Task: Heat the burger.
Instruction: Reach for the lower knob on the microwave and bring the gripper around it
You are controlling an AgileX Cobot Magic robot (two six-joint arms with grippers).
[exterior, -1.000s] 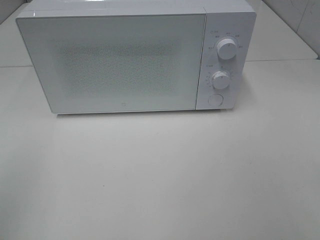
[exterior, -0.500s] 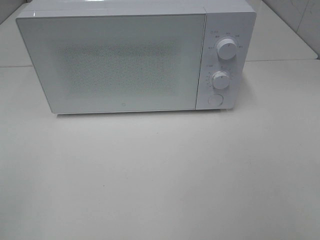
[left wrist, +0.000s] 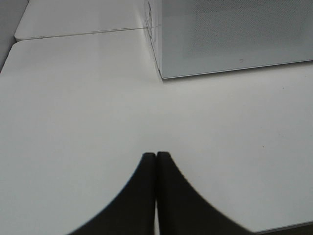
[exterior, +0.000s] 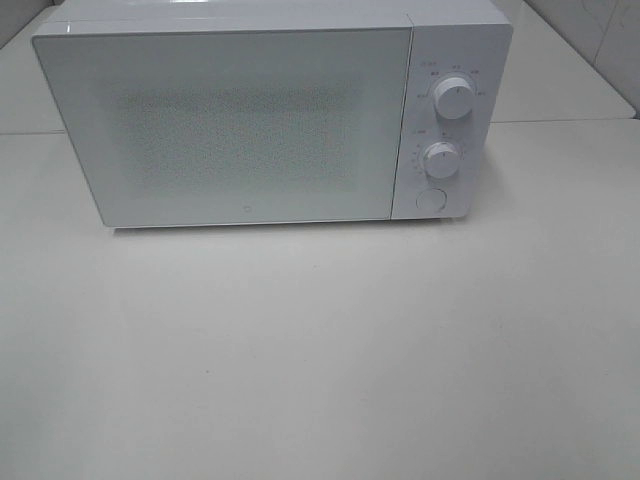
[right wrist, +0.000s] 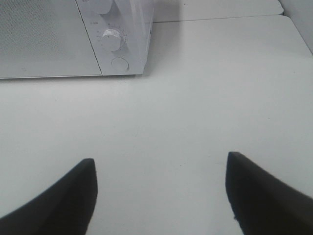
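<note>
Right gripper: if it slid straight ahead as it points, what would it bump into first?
Mostly bare white table; the open right gripper might clip the control-panel corner of the white boxy microwave, though depth is unclear.

On the microwave (exterior: pixel 272 115), the dotted door window (exterior: pixel 235 135) hides the inside completely. The print around the upper dial (exterior: pixel 454 99) and lower dial (exterior: pixel 441 159) is too small to read. The high view's top edge cuts off the microwave's roof. Picture edges cut off the fingers of the left gripper (left wrist: pixel 156 155) and right gripper (right wrist: pixel 161 164), and the right wrist view clips the upper dial.
</note>
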